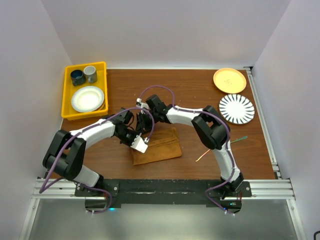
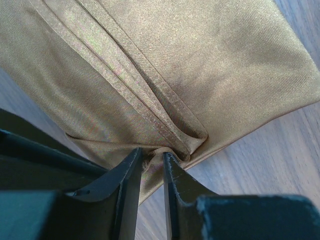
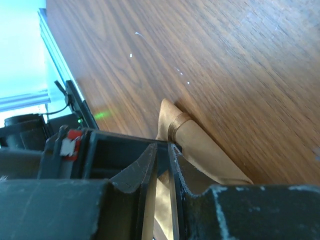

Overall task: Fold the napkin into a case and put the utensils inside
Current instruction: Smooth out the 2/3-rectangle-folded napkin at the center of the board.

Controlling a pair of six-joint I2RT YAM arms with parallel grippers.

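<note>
The napkin (image 1: 159,146), pinched thinly by right fingers (image 3: 149,167) at eleven o'clock, with left fingers part open at nine, may slip and unfold.

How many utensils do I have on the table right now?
2. A green utensil lies right of the right arm; a copper utensil lies left of it, right of the napkin. The arm may hide more.

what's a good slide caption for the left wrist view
Left gripper part open around a folded edge of the napkin on the wooden table.
</note>
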